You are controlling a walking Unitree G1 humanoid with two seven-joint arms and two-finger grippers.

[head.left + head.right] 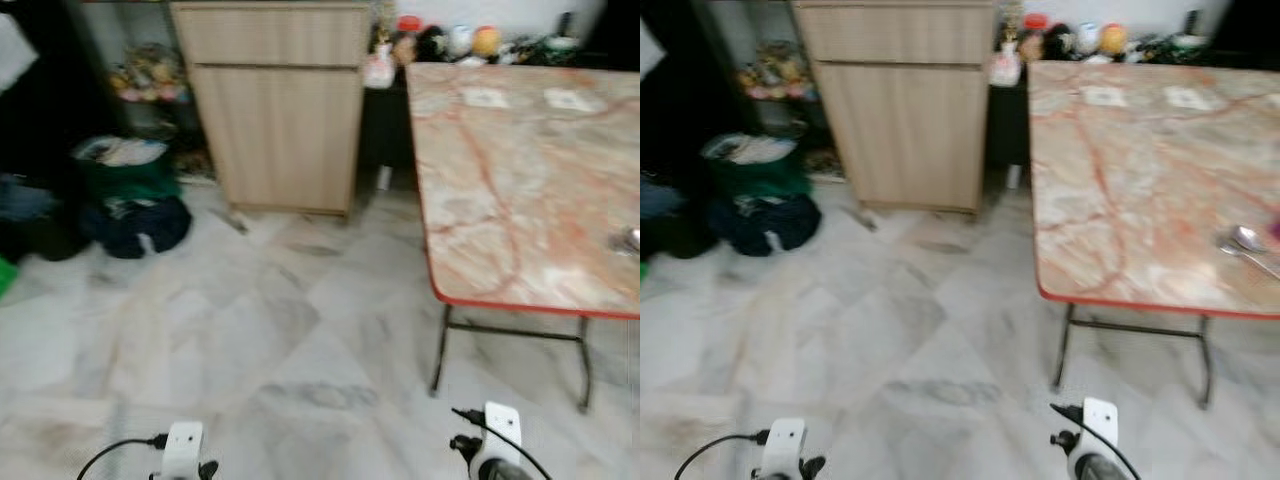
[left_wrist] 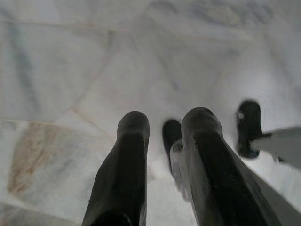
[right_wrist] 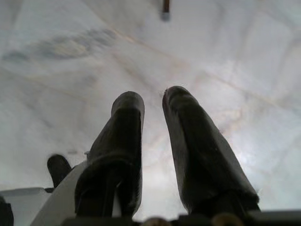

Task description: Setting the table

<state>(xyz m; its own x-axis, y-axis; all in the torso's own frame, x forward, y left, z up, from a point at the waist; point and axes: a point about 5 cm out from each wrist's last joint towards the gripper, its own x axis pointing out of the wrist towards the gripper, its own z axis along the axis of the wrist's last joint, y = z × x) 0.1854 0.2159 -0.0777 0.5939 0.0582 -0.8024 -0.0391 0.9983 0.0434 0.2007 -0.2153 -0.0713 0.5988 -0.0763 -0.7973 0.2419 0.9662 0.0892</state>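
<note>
A folding table [image 1: 520, 200] with a pink marbled top and a red edge stands ahead on my right. A metal spoon [image 1: 1243, 240] lies near its front right edge. Two small white flat items [image 1: 485, 97] rest at its far end. Both arms hang low at my sides, their wrists showing at the bottom of the eye views. My left gripper [image 2: 167, 117] points down at the marble floor, its fingers a little apart with nothing between them. My right gripper [image 3: 153, 94] hangs the same way, slightly open and empty, short of the table's front leg.
A wooden cabinet [image 1: 280, 110] stands against the back wall, left of the table. Dark bags and bundles [image 1: 130, 200] lie on the floor at the left. Bottles and small clutter [image 1: 440, 42] crowd a surface behind the table. Pale marble floor [image 1: 250, 330] stretches before me.
</note>
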